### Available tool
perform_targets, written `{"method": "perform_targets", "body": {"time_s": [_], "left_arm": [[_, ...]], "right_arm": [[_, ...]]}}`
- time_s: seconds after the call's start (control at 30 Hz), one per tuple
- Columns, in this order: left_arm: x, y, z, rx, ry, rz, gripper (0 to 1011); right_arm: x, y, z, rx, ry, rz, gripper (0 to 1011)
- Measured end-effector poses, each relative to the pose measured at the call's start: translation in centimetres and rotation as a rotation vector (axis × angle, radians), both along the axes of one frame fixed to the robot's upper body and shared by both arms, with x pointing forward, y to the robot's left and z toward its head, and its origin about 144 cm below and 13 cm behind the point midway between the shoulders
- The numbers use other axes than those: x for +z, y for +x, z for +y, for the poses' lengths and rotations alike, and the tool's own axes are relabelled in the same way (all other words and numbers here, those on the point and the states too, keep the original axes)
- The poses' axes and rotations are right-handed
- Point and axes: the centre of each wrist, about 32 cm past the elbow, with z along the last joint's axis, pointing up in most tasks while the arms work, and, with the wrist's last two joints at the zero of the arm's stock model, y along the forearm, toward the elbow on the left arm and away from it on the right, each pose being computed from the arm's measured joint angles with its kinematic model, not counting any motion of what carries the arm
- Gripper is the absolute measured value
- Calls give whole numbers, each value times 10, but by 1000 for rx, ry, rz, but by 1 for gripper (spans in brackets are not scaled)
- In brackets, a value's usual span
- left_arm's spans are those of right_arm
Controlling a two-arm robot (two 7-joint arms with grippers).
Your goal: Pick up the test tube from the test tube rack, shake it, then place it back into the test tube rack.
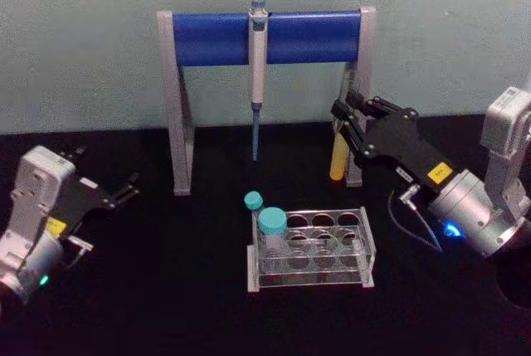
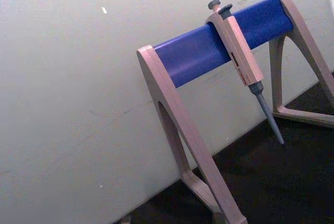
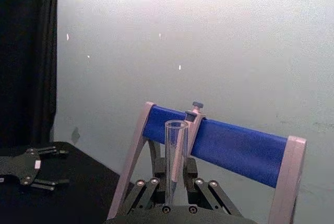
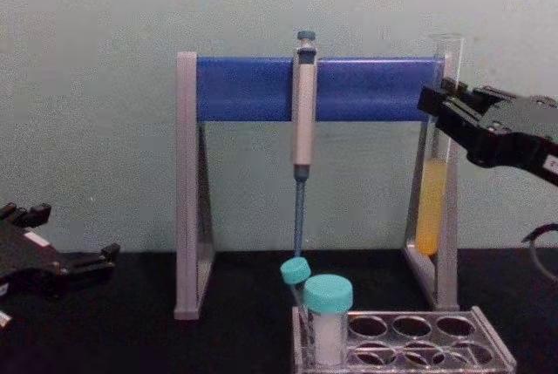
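The test tube [image 1: 338, 162] is a long clear glass tube with yellow-orange liquid in its lower part. It hangs upright above the table, just in front of the right leg of the pipette stand. My right gripper [image 1: 343, 117] is shut on the test tube's [image 4: 430, 208] upper half, and its open mouth [image 3: 176, 126] rises above the fingers [image 3: 151, 185]. The test tube rack [image 1: 366, 244] stands lower and to the left of the tube, near the front of the table [image 4: 493, 350]. My left gripper [image 1: 116, 182] rests open at the far left, well away from the rack.
A grey-and-blue pipette stand [image 1: 217, 39] spans the back of the table, with a pipette [image 1: 258, 57] hanging from its bar. A wide teal-capped white tube [image 1: 272, 227] and a thin teal-capped tube [image 1: 253, 201] stand at the rack's left end. The tabletop is black.
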Motion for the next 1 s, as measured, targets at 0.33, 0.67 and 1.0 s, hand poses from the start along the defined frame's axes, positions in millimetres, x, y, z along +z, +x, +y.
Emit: {"method": "perform_targets", "body": {"time_s": [0.33,0.67,1.0], "left_arm": [[0,0,0,0,0,0,1001],[0,0,0,0,0,0,1001],[0,0,0,0,0,0,1001]], "right_arm": [[-3,2,0,7,2,-2,221],[-2,9,3,74,6,13,221],[2,9,-3,205,29,49,220]]}}
